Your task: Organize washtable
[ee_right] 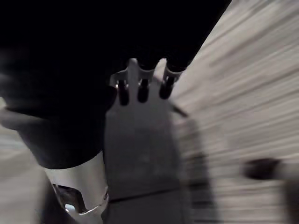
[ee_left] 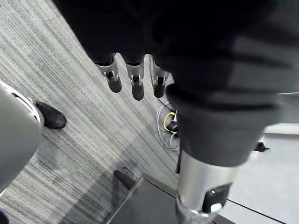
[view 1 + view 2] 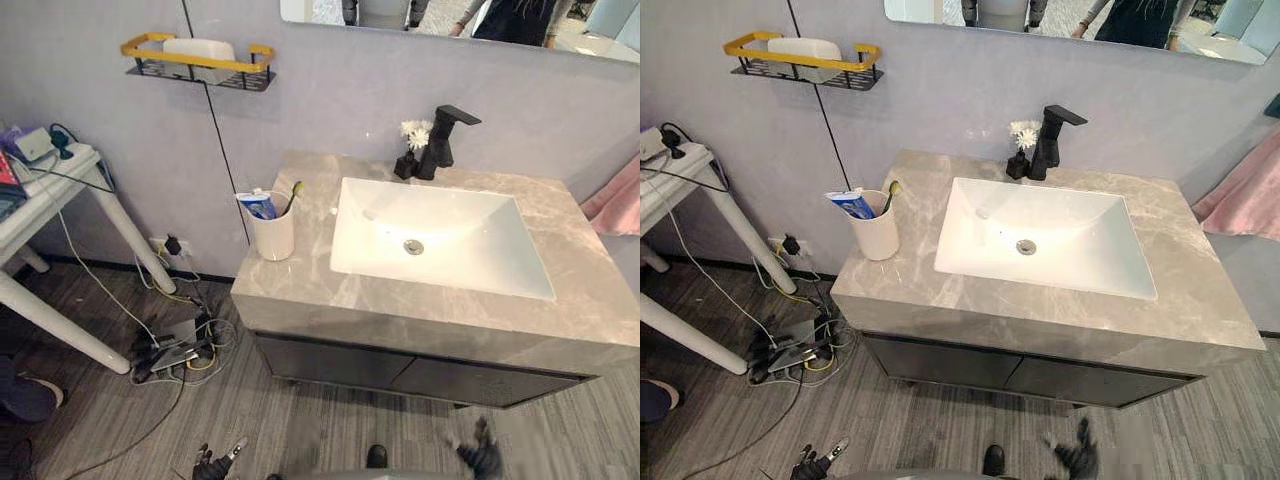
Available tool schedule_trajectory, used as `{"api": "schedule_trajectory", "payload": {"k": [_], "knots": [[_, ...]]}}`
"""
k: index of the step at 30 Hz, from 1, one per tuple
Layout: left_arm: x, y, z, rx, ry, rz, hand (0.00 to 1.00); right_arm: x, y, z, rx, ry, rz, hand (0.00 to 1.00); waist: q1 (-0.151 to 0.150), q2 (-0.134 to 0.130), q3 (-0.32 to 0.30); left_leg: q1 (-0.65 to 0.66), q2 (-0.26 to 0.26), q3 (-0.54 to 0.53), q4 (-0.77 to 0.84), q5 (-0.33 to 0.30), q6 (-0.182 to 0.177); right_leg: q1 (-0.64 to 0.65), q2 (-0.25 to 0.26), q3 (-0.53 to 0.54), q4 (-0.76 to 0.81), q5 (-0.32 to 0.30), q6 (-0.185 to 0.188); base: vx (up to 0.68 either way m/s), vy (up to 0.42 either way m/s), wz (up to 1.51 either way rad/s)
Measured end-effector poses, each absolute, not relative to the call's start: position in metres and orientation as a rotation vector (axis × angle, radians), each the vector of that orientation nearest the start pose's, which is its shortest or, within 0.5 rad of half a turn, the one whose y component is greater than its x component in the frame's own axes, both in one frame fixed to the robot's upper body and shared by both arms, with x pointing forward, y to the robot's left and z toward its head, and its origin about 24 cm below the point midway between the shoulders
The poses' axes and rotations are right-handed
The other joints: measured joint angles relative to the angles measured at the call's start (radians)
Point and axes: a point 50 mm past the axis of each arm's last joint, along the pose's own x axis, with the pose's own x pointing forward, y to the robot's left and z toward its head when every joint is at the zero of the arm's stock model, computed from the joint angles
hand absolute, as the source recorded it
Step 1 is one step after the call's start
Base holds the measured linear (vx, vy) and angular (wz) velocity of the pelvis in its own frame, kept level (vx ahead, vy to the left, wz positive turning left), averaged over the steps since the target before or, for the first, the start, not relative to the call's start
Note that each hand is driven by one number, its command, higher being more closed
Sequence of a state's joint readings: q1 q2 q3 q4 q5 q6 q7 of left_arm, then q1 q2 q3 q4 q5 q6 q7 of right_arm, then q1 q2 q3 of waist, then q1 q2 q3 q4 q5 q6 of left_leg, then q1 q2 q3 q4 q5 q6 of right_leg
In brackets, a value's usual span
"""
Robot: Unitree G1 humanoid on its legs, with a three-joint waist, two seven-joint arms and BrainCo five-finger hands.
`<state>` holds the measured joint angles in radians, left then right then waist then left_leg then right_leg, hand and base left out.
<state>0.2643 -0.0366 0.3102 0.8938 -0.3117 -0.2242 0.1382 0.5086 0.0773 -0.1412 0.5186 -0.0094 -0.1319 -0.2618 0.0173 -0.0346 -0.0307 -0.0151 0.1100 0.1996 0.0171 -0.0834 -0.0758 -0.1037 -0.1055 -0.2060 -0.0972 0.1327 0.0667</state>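
Grey marble washtable (image 3: 300, 292) seen against wall, white sink (image 3: 470, 250) set in top. Pink towel (image 3: 618, 200) hung at right. Yellow-railed shelf (image 3: 195, 62) fixed on wall, soap (image 3: 198, 48) laid in it. White cup (image 3: 273, 238) stood on counter left of sink, toothpaste (image 3: 258, 205) and toothbrush (image 3: 294, 192) held inside. Black faucet (image 3: 443, 140) mounted behind basin, flower vase (image 3: 410, 152) placed just beside it. Left hand (image 3: 212, 464) and right hand (image 3: 482, 456) hung low over floor, fingers (image 2: 137, 84) relaxed, nothing grasped by either.

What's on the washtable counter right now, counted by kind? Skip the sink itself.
cup: 1
toothpaste tube, standing in the cup: 1
toothbrush, standing in the cup: 1
flower vase: 1
faucet: 1
Total: 5
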Motion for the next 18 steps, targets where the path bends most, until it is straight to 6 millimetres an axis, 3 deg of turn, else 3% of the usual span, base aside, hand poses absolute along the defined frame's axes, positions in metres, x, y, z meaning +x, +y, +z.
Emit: {"api": "schedule_trajectory", "payload": {"k": [3,8,14,15,18], "knots": [[0.055,0.203,-0.153,-0.313,0.899,0.708,0.0,0.028,-0.198,-0.132,-0.046,0.927,-0.574,0.0,-0.001,0.016,-0.005,0.019,0.001,0.006,0.0,-0.006,0.002,0.016,0.001,0.002,0.0,-0.005,0.001,0.05,0.008,-0.03],[0.052,0.197,-0.156,-0.302,0.932,0.683,0.0,-0.036,-0.202,-0.157,0.105,1.234,-0.756,0.0,0.022,0.025,-0.018,0.052,0.008,-0.001,-0.004,-0.017,-0.006,0.056,0.005,-0.014,0.0,-0.02,0.003,0.07,0.003,0.07],[0.055,0.194,-0.158,-0.3,0.945,0.652,0.0,-0.045,-0.201,-0.16,0.206,1.265,-0.832,0.0,0.023,0.032,-0.024,0.069,0.004,-0.004,-0.017,-0.013,-0.002,0.068,0.001,-0.021,0.0,-0.022,0.01,0.04,0.008,0.02],[0.056,0.196,-0.157,-0.301,0.94,0.655,1.0,-0.043,-0.202,-0.161,0.208,1.262,-0.835,0.0,0.023,0.033,-0.024,0.076,0.002,-0.004,-0.018,-0.012,-0.001,0.072,0.0,-0.022,0.0,-0.022,0.01,0.03,0.013,0.01],[0.065,0.201,-0.152,-0.319,0.885,0.684,1.0,-0.039,-0.204,-0.161,0.205,1.256,-0.832,0.0,0.023,0.034,-0.025,0.083,-0.001,-0.007,-0.018,-0.013,-0.001,0.081,-0.003,-0.028,0.0,-0.023,0.012,0.01,0.007,0.04]]}}
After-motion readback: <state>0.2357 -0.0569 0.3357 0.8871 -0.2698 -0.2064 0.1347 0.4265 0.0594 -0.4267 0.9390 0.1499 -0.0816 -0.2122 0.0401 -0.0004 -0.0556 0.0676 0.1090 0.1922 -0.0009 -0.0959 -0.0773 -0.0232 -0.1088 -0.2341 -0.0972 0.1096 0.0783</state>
